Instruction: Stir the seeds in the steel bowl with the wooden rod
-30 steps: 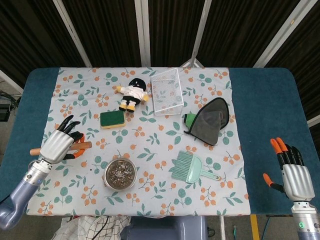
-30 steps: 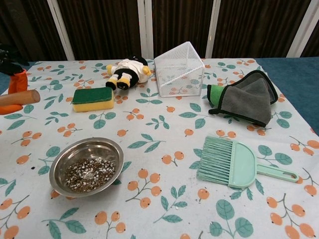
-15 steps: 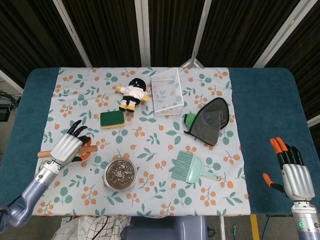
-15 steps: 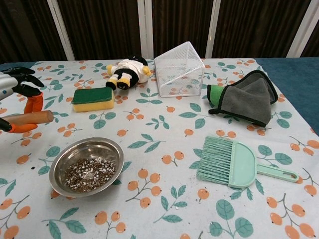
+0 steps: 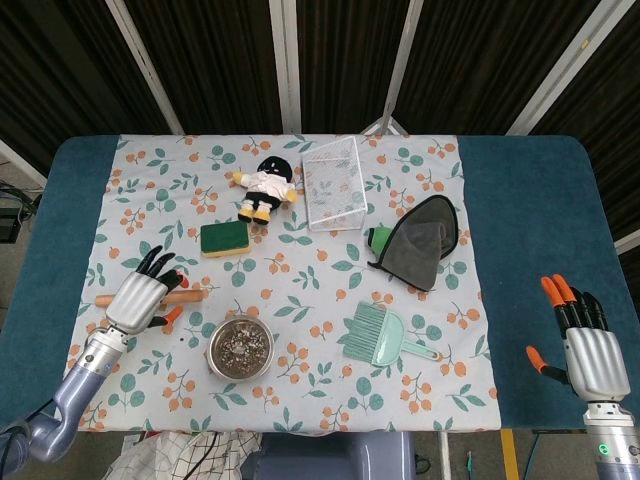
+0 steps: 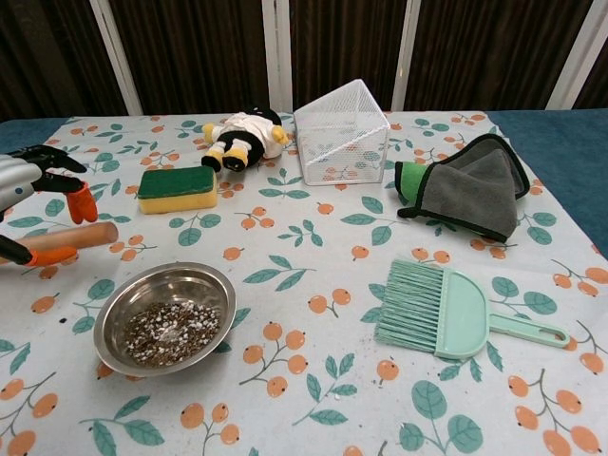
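My left hand (image 5: 137,298) grips the wooden rod (image 5: 190,295), held level just left of the steel bowl (image 5: 240,347) of seeds (image 6: 169,332). A green-and-yellow sponge (image 5: 224,238) lies behind the rod. My right hand (image 5: 585,350) is released, fingers spread, well apart by the table's right edge (image 5: 600,215).

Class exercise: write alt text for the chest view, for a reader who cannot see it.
At the left edge, the robot's left hand holds a wooden rod over a floral tablecloth, beside a steel bowl of seeds. Farther right lies a mint brush.
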`<act>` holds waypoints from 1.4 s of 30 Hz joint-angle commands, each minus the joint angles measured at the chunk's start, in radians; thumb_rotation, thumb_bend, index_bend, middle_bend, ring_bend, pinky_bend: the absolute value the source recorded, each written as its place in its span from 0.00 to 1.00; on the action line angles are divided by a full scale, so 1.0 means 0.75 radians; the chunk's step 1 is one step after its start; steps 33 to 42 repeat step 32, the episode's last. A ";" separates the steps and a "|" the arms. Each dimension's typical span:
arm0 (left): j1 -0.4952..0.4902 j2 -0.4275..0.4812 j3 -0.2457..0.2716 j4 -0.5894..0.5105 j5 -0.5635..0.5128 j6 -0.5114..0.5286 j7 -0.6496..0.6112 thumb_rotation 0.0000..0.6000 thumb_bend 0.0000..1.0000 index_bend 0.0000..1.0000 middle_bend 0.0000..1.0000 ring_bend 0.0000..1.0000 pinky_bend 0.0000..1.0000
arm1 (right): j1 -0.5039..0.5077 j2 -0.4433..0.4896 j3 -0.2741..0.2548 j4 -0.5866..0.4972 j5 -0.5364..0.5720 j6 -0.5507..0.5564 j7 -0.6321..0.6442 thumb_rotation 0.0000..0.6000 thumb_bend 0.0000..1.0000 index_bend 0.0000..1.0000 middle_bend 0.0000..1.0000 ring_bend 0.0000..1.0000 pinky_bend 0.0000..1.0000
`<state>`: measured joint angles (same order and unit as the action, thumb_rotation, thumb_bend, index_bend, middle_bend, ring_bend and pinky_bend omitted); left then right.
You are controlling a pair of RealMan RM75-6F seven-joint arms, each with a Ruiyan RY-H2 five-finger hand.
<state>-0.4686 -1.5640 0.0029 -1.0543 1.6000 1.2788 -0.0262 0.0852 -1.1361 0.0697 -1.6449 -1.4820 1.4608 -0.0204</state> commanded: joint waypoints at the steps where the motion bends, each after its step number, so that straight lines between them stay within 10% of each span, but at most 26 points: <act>1: 0.018 0.020 -0.012 -0.061 -0.043 -0.022 0.032 1.00 0.35 0.29 0.26 0.05 0.00 | 0.000 -0.001 0.000 0.002 -0.001 0.001 0.000 1.00 0.31 0.00 0.00 0.00 0.00; 10: 0.087 0.106 -0.032 -0.291 -0.115 0.030 0.113 1.00 0.33 0.26 0.21 0.05 0.00 | -0.001 0.002 -0.001 0.006 -0.001 0.001 0.004 1.00 0.31 0.00 0.00 0.00 0.00; 21: 0.396 0.459 0.074 -0.837 -0.090 0.418 0.421 1.00 0.29 0.13 0.06 0.00 0.00 | 0.004 -0.009 -0.006 0.055 -0.072 0.044 -0.026 1.00 0.31 0.00 0.00 0.00 0.00; 27: 0.526 0.532 0.122 -0.831 -0.060 0.549 0.304 1.00 0.15 0.01 0.00 0.00 0.00 | 0.006 -0.016 -0.015 0.075 -0.105 0.058 -0.030 1.00 0.31 0.00 0.00 0.00 0.00; 42: 0.562 0.558 0.114 -0.806 -0.074 0.554 0.225 1.00 0.14 0.00 0.00 0.00 0.00 | 0.004 -0.020 -0.007 0.078 -0.110 0.078 -0.019 1.00 0.31 0.00 0.00 0.00 0.00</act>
